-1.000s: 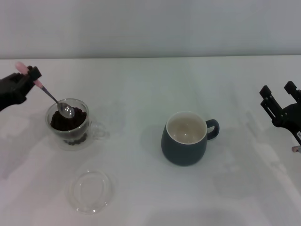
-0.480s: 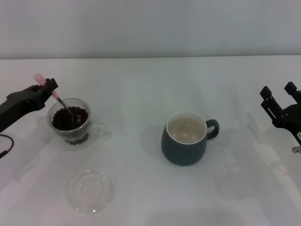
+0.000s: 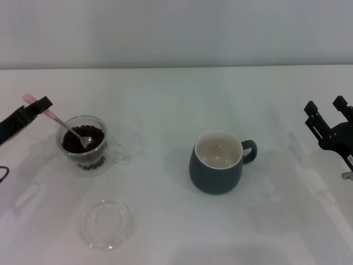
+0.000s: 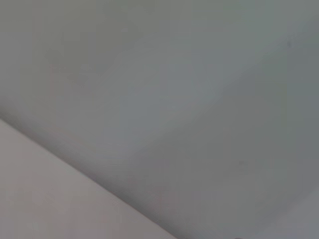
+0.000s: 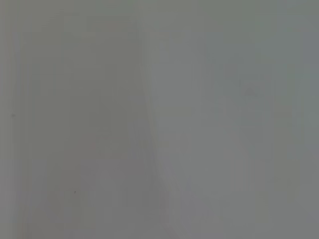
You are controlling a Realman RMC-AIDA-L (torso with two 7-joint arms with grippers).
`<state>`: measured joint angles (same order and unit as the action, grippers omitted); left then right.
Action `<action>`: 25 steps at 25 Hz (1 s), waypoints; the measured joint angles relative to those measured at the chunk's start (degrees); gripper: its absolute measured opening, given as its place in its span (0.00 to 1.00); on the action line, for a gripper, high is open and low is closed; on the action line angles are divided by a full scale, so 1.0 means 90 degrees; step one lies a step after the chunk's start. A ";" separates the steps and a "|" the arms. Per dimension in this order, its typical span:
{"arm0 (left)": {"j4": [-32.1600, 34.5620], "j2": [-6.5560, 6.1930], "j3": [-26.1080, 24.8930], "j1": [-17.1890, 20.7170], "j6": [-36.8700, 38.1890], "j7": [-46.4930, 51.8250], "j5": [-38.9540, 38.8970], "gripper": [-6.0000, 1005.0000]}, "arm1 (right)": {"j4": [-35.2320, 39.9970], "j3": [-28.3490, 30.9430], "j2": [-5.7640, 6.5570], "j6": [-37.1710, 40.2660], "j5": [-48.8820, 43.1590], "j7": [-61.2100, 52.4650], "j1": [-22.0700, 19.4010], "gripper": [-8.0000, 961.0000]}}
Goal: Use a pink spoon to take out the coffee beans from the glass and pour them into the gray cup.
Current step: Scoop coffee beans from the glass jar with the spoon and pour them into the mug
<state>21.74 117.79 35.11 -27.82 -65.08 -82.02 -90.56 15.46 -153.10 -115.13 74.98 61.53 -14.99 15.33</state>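
In the head view my left gripper [image 3: 37,105] is at the table's left edge, shut on the pale pink handle of the pink spoon [image 3: 62,123]. The spoon slants down into the glass [image 3: 83,146], and its metal bowl rests on the dark coffee beans [image 3: 77,139] heaped inside. The gray cup [image 3: 216,161] stands near the middle of the table, handle to the right, its cream inside showing no beans. My right gripper [image 3: 330,120] is parked open at the far right edge. Both wrist views show only blank grey surface.
A flat clear glass dish [image 3: 105,223] lies in front of the glass, near the table's front edge. The white table [image 3: 165,99] runs back to a pale wall.
My left gripper swung in over the glass, plunging the spoon steeply into the beans, then drew back left and lower; the spoon's bowl now lies on the beans at a flatter slant.
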 joint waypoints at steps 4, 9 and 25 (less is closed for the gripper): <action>-0.0030 -0.0023 0.0009 0.0054 0.0004 0.0286 0.0009 0.13 | 0.0001 0.0000 0.0000 0.0000 0.0000 0.0006 0.0005 0.76; -0.0030 -0.0043 0.0023 0.0108 0.0001 0.0814 0.0011 0.13 | 0.0002 0.0000 0.0000 0.0013 0.0000 -0.0005 -0.0018 0.76; -0.0036 -0.0076 -0.0010 0.0388 -0.0252 0.1482 -0.0242 0.13 | 0.0011 -0.0094 -0.0001 0.0013 -0.0010 -0.0021 -0.0024 0.76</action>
<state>21.42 117.11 35.01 -24.33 -67.35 -68.68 -92.74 15.56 -153.95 -115.13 75.10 61.44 -15.18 15.11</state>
